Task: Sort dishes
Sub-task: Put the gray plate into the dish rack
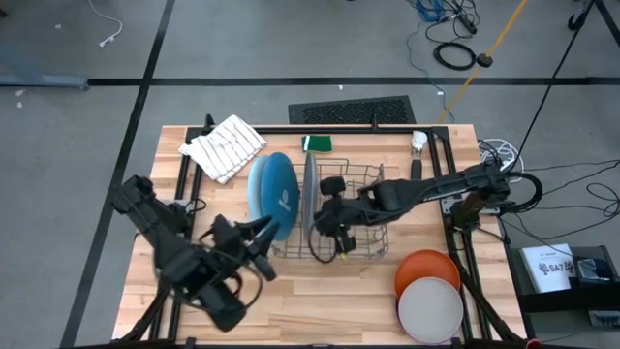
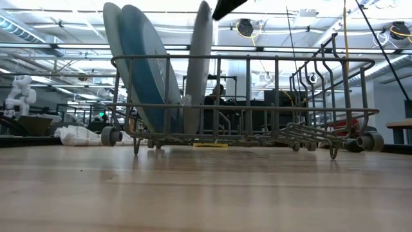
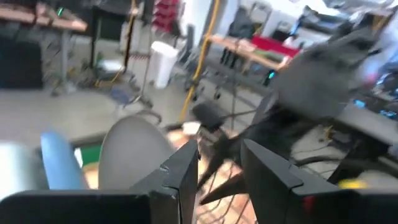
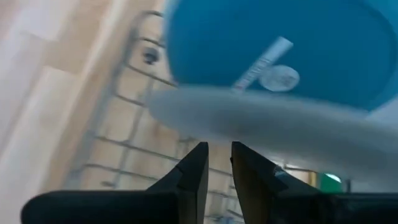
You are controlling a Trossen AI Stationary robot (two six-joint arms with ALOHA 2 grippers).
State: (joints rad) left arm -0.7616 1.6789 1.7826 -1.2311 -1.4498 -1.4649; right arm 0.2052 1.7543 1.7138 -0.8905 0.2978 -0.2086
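A wire dish rack (image 1: 354,218) stands mid-table. A light blue plate (image 1: 258,189), a darker blue plate (image 1: 281,194) and a grey plate (image 1: 310,199) stand on edge at its left end, leaning in the wires; the low view shows the blue plates (image 2: 145,71) and the grey plate (image 2: 198,71) there too. An orange plate (image 1: 426,264) and an off-white plate (image 1: 431,308) lie flat at the near right. My right gripper (image 4: 219,155) hovers over the rack just right of the grey plate's rim (image 4: 261,118), narrowly open and empty. My left gripper (image 3: 221,162) is open and empty by the rack's near left corner (image 1: 266,237).
A white striped cloth (image 1: 225,145) lies at the far left and a green sponge (image 1: 318,143) behind the rack. The right part of the rack holds no plates. Bare wood lies along the near edge (image 1: 320,310). The right arm (image 1: 436,186) stretches across the rack.
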